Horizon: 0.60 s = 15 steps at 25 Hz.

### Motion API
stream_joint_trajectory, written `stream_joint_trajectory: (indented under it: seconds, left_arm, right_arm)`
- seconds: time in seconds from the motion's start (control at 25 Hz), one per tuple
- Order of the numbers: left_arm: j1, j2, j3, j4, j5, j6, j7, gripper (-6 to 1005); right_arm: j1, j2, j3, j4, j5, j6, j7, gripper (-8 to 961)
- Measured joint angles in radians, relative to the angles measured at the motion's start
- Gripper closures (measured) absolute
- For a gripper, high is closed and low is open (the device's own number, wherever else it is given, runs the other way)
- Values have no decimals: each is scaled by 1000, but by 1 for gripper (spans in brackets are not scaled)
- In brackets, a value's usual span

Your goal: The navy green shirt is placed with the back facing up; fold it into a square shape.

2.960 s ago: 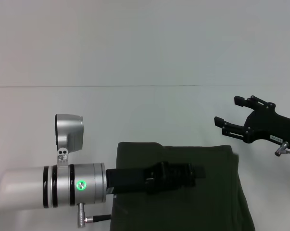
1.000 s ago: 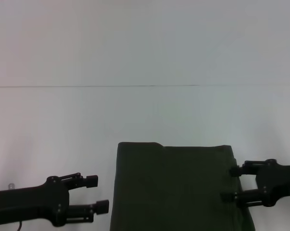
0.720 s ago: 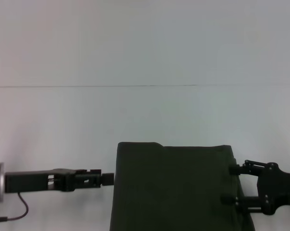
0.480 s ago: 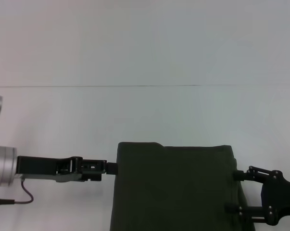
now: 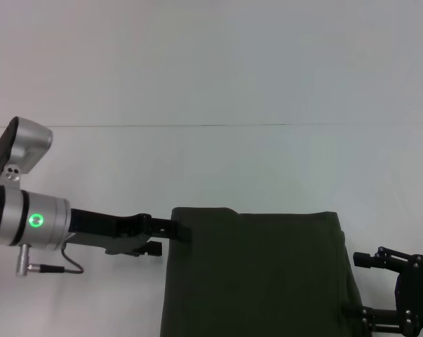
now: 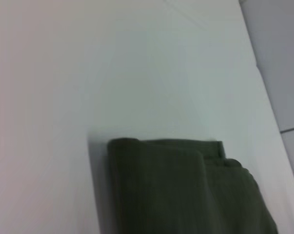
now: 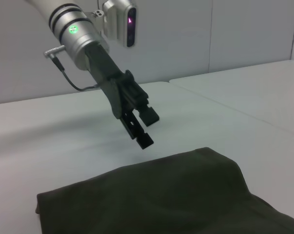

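Observation:
The navy green shirt lies folded into a thick rectangle at the near middle of the white table, plain side up. It also shows in the left wrist view and the right wrist view. My left gripper is open and empty, hovering at the shirt's far left corner with one finger over the edge. The right wrist view shows it above the cloth, not touching. My right gripper is open and empty, at the shirt's right edge near the front.
The white table stretches far beyond the shirt, with a thin seam line across it. A second white table and a grey wall stand beyond the left arm in the right wrist view.
My left gripper moved from over the shirt, down and leftward, to the shirt's far left corner. My right gripper moved toward the front, to the shirt's right edge.

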Motion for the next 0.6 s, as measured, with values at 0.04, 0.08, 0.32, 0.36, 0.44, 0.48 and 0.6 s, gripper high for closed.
stream_joint_trajectory:
  seconds: [0.04,0.08,0.32,0.36,0.44,0.48,0.6]
  left_arm:
    - [-5,-2,3,-7,0,-19,0,135]
    - [-10,-4,6,-13,0,-33,1,134]
    - [-18,-20,50,-14,1,-144,8,133]
    - [-18,-21,58,-14,1,-158,8,133]
    - [-17,-22,77,-14,1,-191,8,133]
    - [-17,-23,84,-15,1,-203,9,133]
    - [-17,-28,110,-18,2,-234,14,134]
  right_arm:
    - [0,0,0,0,0,-1,-2,71]
    - [-1,0,0,0,0,-1,-4,71]
    - [-1,0,1,-1,4,-8,-6,71]
    - [-1,0,0,-1,4,-9,-6,71]
    - [0,0,0,-1,4,-11,-7,71]
    - [0,0,0,-1,4,-11,-7,71]
    - [1,1,1,-1,4,-12,-5,71]
